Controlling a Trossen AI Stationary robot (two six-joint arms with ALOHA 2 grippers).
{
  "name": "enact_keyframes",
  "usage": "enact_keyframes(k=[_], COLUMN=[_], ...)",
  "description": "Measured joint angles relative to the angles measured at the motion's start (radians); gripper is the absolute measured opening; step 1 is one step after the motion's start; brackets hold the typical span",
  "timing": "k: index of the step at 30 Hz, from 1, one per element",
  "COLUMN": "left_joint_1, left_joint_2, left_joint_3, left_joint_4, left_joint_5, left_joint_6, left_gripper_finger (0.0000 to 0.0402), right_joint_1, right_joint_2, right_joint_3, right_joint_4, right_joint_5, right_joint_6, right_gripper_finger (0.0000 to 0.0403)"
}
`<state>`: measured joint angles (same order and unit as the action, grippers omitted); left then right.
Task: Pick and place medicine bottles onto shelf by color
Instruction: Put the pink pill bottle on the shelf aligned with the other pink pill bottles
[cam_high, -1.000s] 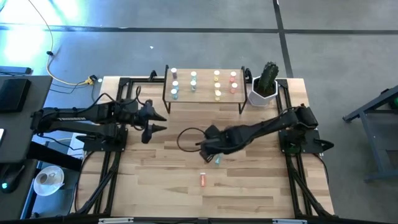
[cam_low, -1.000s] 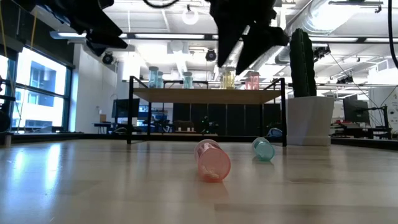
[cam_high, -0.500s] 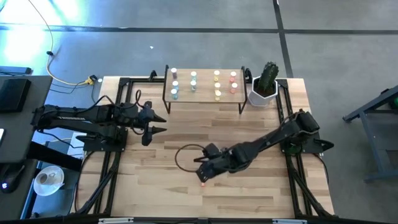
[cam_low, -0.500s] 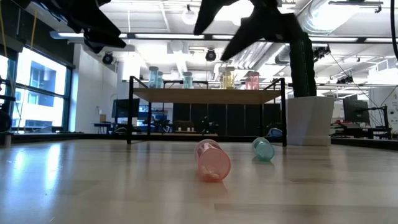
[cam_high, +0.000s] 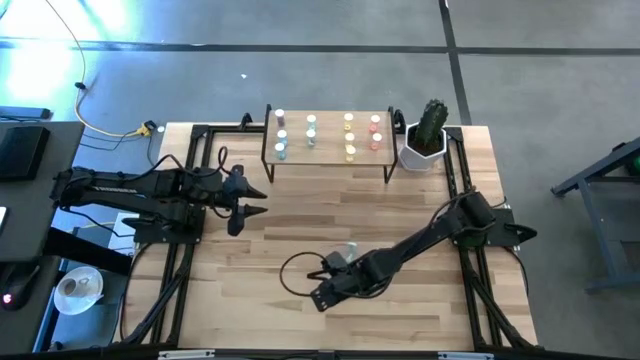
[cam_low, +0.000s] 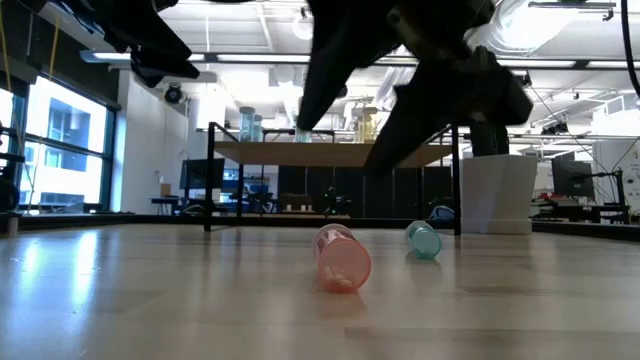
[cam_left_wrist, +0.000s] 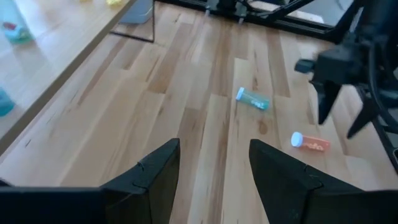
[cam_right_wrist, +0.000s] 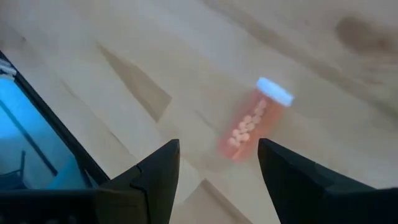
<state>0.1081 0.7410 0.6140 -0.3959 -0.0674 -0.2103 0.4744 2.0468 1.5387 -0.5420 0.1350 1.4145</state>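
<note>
Lower and nearer the table's front edge than a second ago, the right gripper (cam_right_wrist: 214, 163) hangs half open and empty just above the lying pink white-capped medicine bottle (cam_right_wrist: 252, 123); the left gripper (cam_left_wrist: 211, 168) waits open, unmoved.

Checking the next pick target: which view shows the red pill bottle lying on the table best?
The right wrist view: the red pill bottle lies just beyond the open right hand, pills and white cap visible. Low view shows its end; left wrist view shows it small; high view hides it.
</note>
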Motion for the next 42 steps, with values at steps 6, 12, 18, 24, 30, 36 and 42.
enact_keyframes(k=[6, 12, 18, 24, 30, 36, 42], left_joint_1=[0.0, 0.0, 0.0, 0.0, 0.0, 0.0, 0.0], left_joint_2=[0.0, 0.0, 0.0, 0.0, 0.0, 0.0, 0.0], left_joint_3=[0.0, 0.0, 0.0, 0.0, 0.0, 0.0, 0.0], left_joint_4=[-0.026, -0.035, -0.035, -0.035, -0.035, -0.04, -0.057], left_joint_5=[-0.001, -0.024, -0.027, -0.027, -0.027, -0.023, 0.024], left_joint_6=[-0.008, -0.019, -0.015, -0.015, -0.022, -0.023, -0.023], left_gripper_finger=[0.0184, 0.0184, 0.0184, 0.0184, 0.0184, 0.0184, 0.0184], right_joint_1=[0.0, -0.003, -0.012, -0.011, -0.011, -0.011, -0.029], right_joint_2=[0.054, 0.089, 0.121, 0.123, 0.124, 0.122, 0.1], right_joint_3=[0.0, 0.0, 0.005, 0.004, 0.004, 0.009, 0.076], right_joint_4=[0.034, 0.018, 0.016, 0.001, -0.032, -0.02, -0.027], right_joint_5=[-0.023, -0.026, -0.054, -0.057, -0.042, -0.024, 0.146], right_joint_6=[0.021, 0.029, 0.026, 0.019, 0.018, -0.075, -0.254], right_gripper_finger=[0.0209, 0.0209, 0.0207, 0.0153, 0.0077, 0.007, 0.009])
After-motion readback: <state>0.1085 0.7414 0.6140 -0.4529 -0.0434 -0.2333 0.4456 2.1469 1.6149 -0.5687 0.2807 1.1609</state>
